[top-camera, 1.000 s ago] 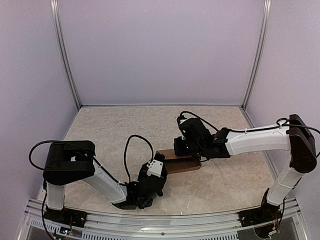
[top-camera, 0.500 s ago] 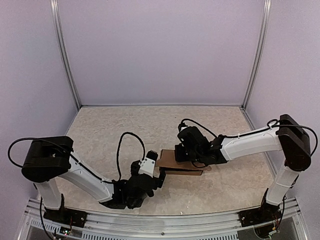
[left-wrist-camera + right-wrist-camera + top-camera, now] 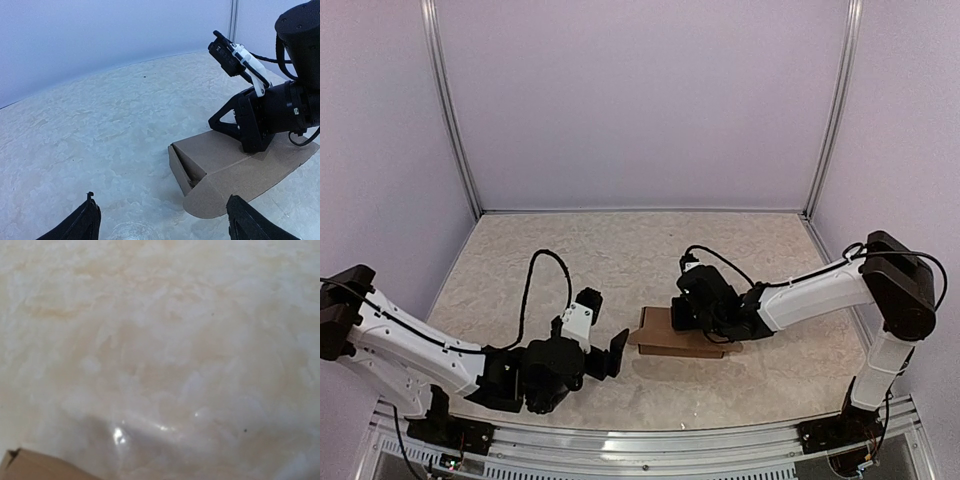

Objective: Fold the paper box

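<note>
The left end effector [image 3: 604, 326] hangs well above the table [image 3: 570, 250] with its fingers [image 3: 80, 225] spread wide and nothing between them. From its wrist view both black fingertips frame bare tabletop [image 3: 100, 125]. The box [image 3: 665, 335] lies ahead of this end effector and somewhat to its right, near it but not touching. It is a slim brown carton lying flat on the table. The end [image 3: 187, 167] that faces the left end effector is open, with a small inner flap showing inside the mouth. A rounded flap [image 3: 240, 185] spreads out from the carton's near long edge and sticks out above the table. The right end effector [image 3: 695, 318] sits directly over the box with its fingers closed together. Its tip [image 3: 254, 144] presses on the top face towards the far side, away from the open mouth, and it grips nothing. The right wrist view gives mostly pale marbled tabletop [image 3: 175, 340], blurred, with one brown corner of the box [image 3: 30, 465] showing at the lower left. Its own fingers are not seen there. The two end effectors stand apart, with the open end of the box between them.
</note>
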